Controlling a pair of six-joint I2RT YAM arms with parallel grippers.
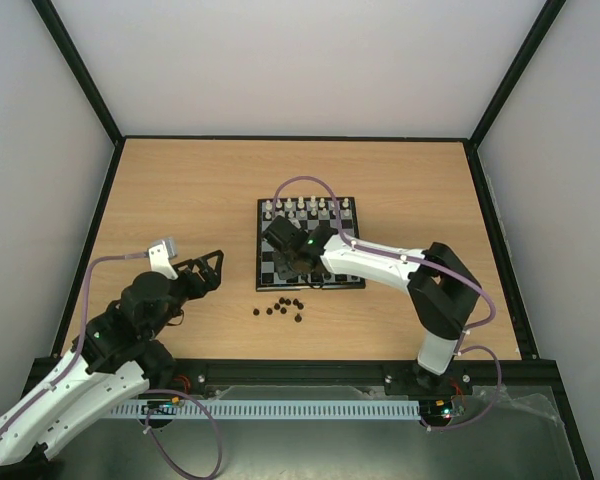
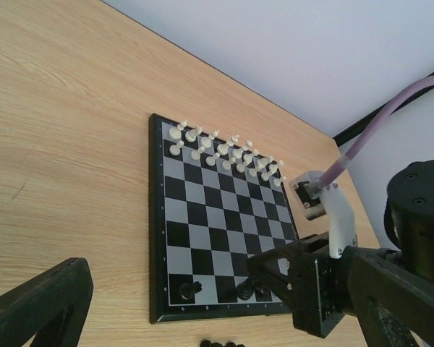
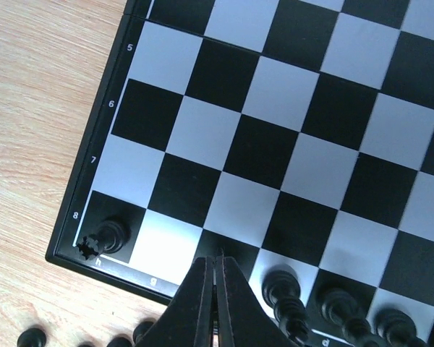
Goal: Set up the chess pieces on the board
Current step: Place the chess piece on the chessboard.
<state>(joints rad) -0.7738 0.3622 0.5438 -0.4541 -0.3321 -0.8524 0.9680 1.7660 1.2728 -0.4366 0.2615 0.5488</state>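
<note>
The board (image 1: pixel 345 235) lies mid-table, with white pieces (image 1: pixel 310 208) along its far two rows. In the right wrist view a black rook (image 3: pixel 110 235) stands on the near corner square. More black chess pieces (image 3: pixel 283 289) stand along the near row to the right. My right gripper (image 3: pixel 217 264) hovers shut over a dark near-row square, and nothing shows between its fingers. From the left wrist view it (image 2: pixel 257 278) reaches in beside those pieces (image 2: pixel 244 291). My left gripper (image 1: pixel 216 272) is open over bare table left of the board.
Several loose black pieces (image 1: pixel 280 308) lie on the wood just in front of the board; some (image 3: pixel 32 337) show at the bottom left of the right wrist view. Black frame rails edge the table.
</note>
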